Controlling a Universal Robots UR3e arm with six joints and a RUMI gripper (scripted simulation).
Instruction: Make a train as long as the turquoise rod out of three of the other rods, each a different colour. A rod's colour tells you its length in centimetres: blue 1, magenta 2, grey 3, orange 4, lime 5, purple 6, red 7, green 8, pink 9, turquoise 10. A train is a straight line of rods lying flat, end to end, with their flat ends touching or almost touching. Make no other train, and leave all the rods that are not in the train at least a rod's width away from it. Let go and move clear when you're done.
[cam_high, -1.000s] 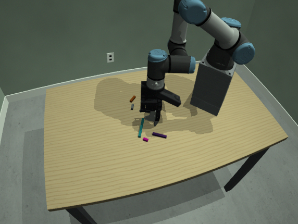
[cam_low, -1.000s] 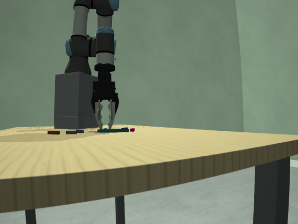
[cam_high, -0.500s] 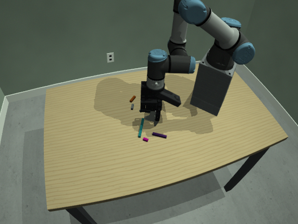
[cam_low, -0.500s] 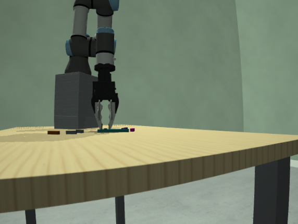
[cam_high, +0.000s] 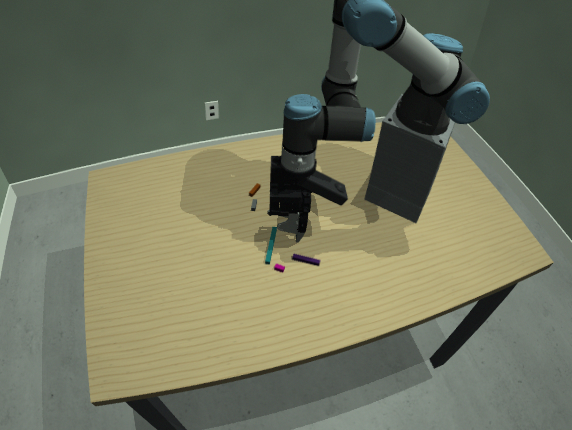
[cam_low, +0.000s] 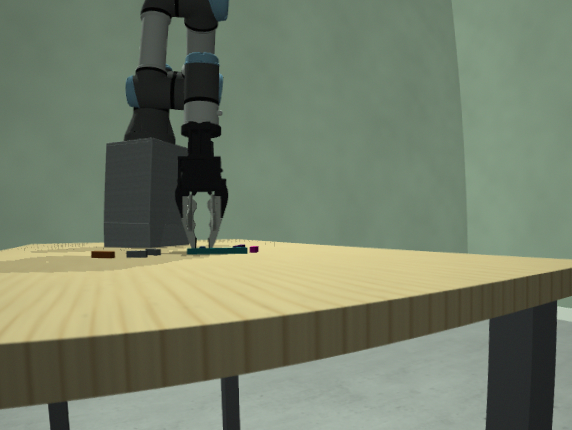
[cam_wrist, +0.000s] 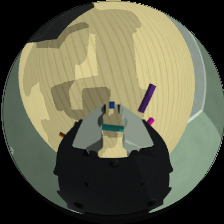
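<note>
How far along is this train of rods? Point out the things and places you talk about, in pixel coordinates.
No part of the train looks done: the purple rod (cam_high: 306, 259) (cam_low: 239, 246) (cam_wrist: 147, 98) and grey rod (cam_high: 254, 205) (cam_low: 136, 254) lie apart. Nothing is in hand; the open gripper (cam_high: 291, 234) (cam_low: 202, 246) (cam_wrist: 111, 105) straddles the blue rod (cam_wrist: 111, 105). Left: probably gripping blue, then lining up blue, grey and purple end to end to match turquoise (cam_high: 271, 245) (cam_low: 217, 251) (cam_wrist: 113, 128).

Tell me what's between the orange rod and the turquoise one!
A grey rod and another grey rod. Both show in the exterior view; only one shows from the top.
</note>
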